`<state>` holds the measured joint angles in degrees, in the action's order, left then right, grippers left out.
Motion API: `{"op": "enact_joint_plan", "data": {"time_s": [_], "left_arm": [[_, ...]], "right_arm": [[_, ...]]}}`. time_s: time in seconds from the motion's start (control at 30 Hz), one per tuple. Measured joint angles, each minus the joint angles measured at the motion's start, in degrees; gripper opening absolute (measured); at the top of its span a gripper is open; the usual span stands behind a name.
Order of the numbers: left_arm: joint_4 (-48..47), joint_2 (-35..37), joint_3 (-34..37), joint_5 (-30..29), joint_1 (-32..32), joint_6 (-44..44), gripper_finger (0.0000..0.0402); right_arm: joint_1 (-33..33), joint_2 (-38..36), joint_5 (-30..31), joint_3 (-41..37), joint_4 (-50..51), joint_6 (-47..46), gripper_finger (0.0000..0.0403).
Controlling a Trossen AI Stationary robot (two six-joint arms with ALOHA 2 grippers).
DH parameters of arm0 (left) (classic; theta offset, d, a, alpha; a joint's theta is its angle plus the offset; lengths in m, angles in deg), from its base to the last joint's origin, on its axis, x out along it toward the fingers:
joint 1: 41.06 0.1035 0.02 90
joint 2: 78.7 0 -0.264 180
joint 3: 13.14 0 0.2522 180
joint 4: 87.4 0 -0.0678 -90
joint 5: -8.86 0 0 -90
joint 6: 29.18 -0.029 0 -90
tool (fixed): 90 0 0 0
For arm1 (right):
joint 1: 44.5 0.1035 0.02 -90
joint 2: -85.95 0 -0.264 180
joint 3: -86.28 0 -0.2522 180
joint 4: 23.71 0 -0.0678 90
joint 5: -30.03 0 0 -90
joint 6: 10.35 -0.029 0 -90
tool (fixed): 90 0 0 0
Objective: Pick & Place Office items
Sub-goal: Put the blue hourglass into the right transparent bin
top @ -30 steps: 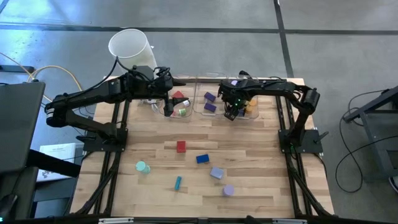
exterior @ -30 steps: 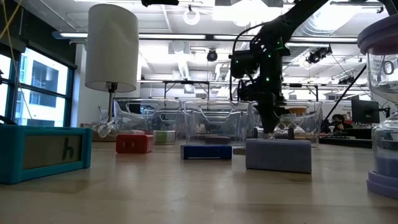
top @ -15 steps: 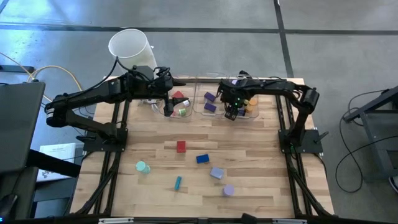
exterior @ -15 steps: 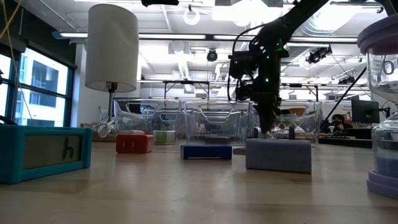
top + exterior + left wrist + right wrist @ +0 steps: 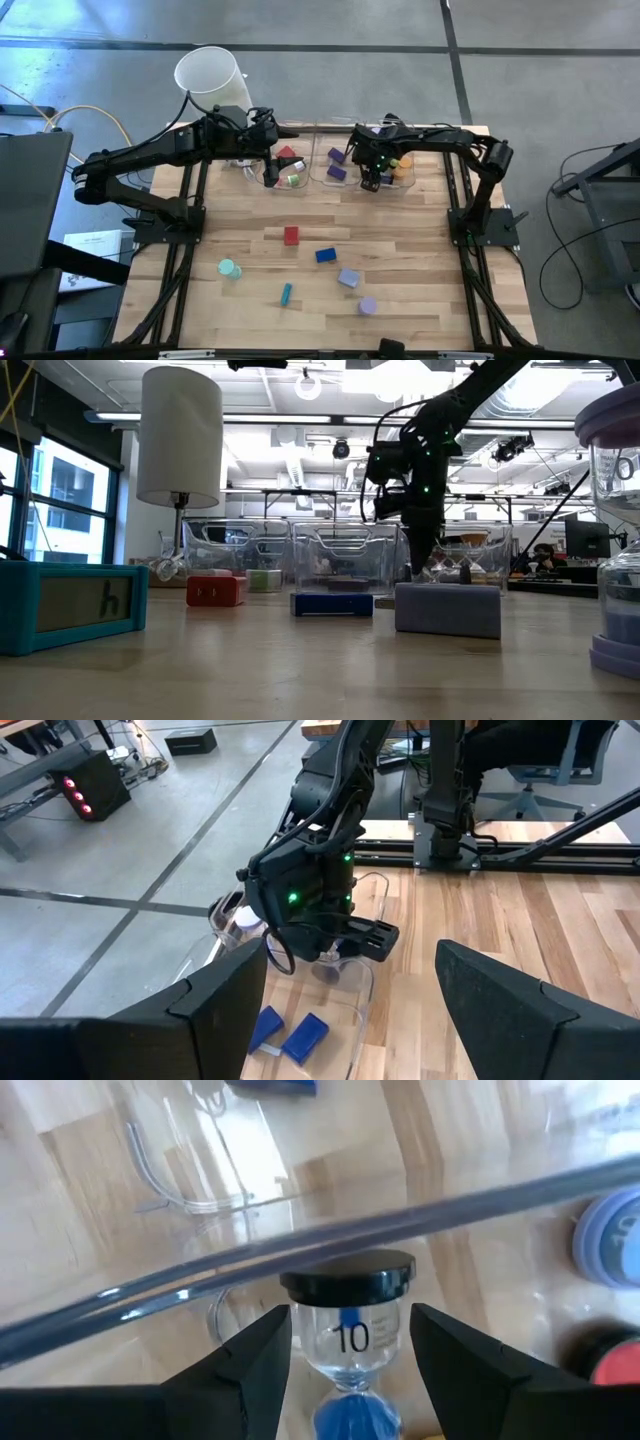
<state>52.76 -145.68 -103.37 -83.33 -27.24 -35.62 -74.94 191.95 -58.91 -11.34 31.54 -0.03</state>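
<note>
My right gripper points down over the near left corner of the right clear bin, shut on a sand timer with black caps and blue sand. My left gripper hovers open above the left clear bin, with nothing between its fingers. On the wood nearer the front lie a red block, a blue block, a lavender block, a lavender roll, a teal stick and a teal roll. My right gripper pinches the sand timer's glass bulb between its two fingers, just behind the black cap. The fingers come from above, pointing down, and lie across the timer. The timer lies on its side in the hold, that cap past the fingertips, below the bin's rim.
Three clear bins stand in a row at the far edge; the middle one holds purple blocks, the right one orange rolls. A tall white cylinder stands behind the left arm. A teal timer box sits at the near left.
My right gripper has rolled about its own pointing line above the right bin, and it remains shut on the timer.
</note>
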Motion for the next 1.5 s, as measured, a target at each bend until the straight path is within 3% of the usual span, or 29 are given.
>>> {"op": "enact_joint_plan", "data": {"time_s": [0.37,0.7,1.03,1.5], "left_arm": [[0.0,0.0,0.0,0.0,0.0,0.0,0.0283],[0.0,0.0,0.0,0.0,0.0,0.0,0.0283],[0.0,0.0,0.0,0.0,0.0,0.0,0.0283],[0.0,0.0,0.0,0.0,0.0,0.0,0.0283]], "right_arm": [[-0.3,0.1,-0.2,0.0,-2.0,4.7,0.0195],[-0.4,3.2,-4.7,0.2,-1.7,5.7,0.0194],[-1.2,3.2,-3.7,0.2,-0.1,3.4,0.0131],[-1.2,3.2,-2.9,0.2,1.7,0.2,0.0129]]}}
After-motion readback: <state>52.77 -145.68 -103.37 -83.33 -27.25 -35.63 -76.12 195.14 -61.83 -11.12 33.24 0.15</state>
